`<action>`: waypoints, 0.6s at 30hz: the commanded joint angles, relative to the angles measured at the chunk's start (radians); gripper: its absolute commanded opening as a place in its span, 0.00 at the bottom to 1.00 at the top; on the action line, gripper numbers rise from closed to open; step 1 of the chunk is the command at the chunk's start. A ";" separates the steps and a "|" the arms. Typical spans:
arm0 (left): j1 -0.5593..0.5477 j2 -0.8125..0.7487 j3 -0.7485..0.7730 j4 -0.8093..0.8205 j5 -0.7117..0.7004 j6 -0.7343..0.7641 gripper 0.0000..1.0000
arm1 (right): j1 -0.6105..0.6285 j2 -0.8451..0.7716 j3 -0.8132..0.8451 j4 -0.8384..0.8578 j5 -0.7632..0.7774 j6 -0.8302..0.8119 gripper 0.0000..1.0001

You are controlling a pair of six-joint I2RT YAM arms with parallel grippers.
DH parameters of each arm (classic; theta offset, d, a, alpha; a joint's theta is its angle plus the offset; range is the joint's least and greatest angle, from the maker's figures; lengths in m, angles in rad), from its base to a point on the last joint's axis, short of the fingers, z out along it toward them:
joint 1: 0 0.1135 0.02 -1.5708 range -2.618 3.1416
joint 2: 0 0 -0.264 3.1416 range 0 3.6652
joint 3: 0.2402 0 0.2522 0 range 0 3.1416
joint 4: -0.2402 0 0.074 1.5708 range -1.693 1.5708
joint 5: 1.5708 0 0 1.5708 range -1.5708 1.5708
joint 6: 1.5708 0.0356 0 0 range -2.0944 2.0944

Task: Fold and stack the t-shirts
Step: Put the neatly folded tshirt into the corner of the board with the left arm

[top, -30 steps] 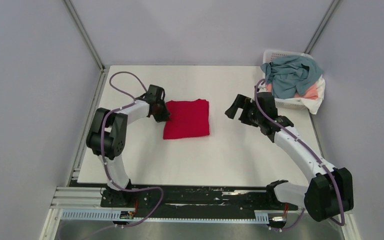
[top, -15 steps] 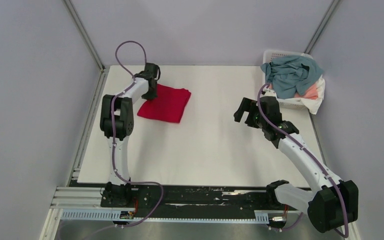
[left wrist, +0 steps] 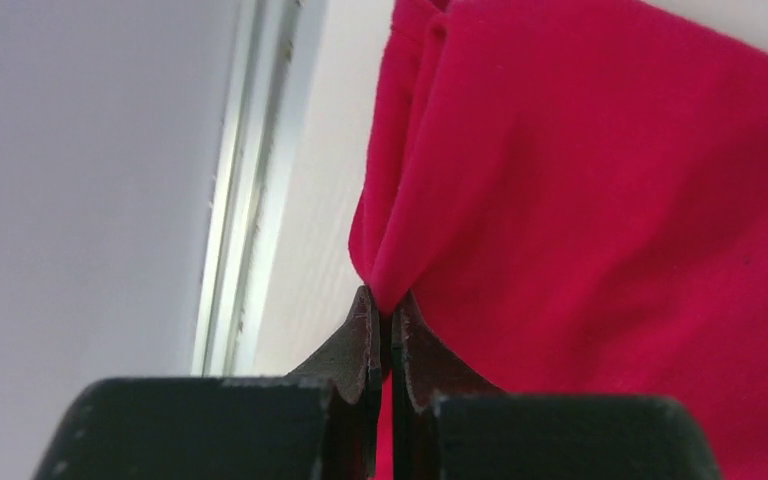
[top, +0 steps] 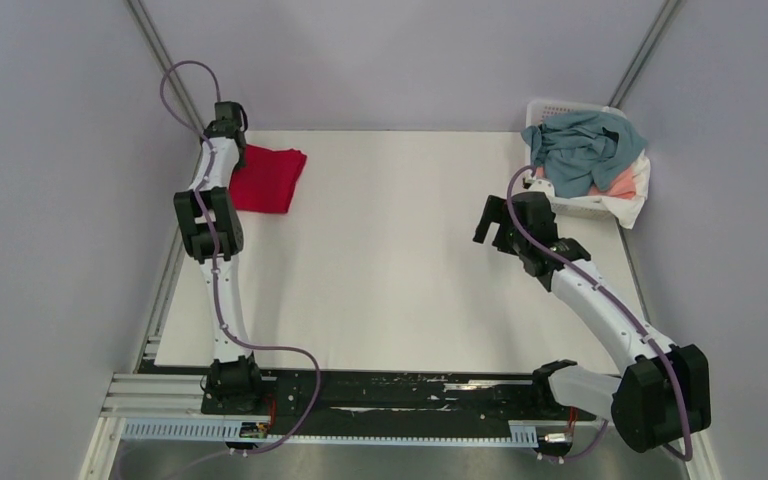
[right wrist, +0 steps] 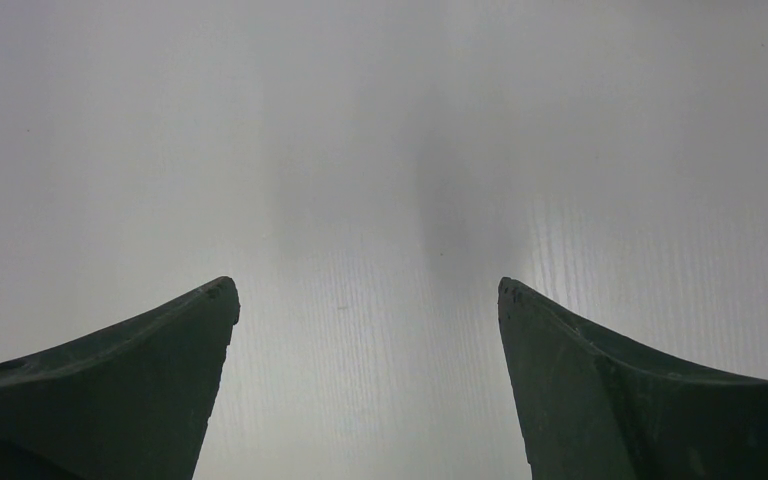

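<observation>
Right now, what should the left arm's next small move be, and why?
Probably open the left tool and let go: it is pinched shut on an edge of the folded red t-shirt, which already lies flat at the far-left corner of the table. The right tool is open and empty over bare table.

I have two arms – left arm [top: 223, 305], right arm [top: 600, 303] – of slim white shells between chunky matte-black joint housings; the bulkiest housing sits at five o'clock in the overhead view. A mauve cable [top: 191, 63] runs along each arm in loose loops. My left gripper [left wrist: 382, 312] has brown wedge-shaped pads [left wrist: 360, 345] on a black block. My right gripper [right wrist: 368, 300] has dark grey-green fingers [right wrist: 130, 390] tapering to blunt tips.
</observation>
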State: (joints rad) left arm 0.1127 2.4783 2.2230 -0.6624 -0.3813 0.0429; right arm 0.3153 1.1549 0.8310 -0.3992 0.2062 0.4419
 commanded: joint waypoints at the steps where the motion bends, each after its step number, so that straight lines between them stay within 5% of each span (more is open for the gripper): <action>1: 0.031 0.050 0.183 -0.054 0.059 -0.006 0.00 | -0.004 0.012 0.020 0.047 0.033 -0.005 1.00; 11: 0.064 0.002 0.128 0.016 0.086 0.014 0.02 | -0.004 0.003 0.011 0.047 -0.012 0.023 1.00; 15: 0.065 -0.004 0.149 -0.001 0.066 0.001 0.34 | -0.004 -0.015 0.004 0.043 0.006 0.029 1.00; 16: 0.065 -0.009 0.155 -0.007 0.062 -0.007 0.64 | -0.004 -0.018 0.002 0.039 0.021 0.029 1.00; 18: 0.063 -0.039 0.165 -0.030 0.053 -0.027 0.95 | -0.004 -0.024 0.002 0.035 0.058 0.017 1.00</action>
State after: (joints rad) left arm 0.1726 2.5317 2.3333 -0.6743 -0.3016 0.0471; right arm 0.3153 1.1645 0.8310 -0.3992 0.2062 0.4511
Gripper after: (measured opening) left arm 0.703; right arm 0.998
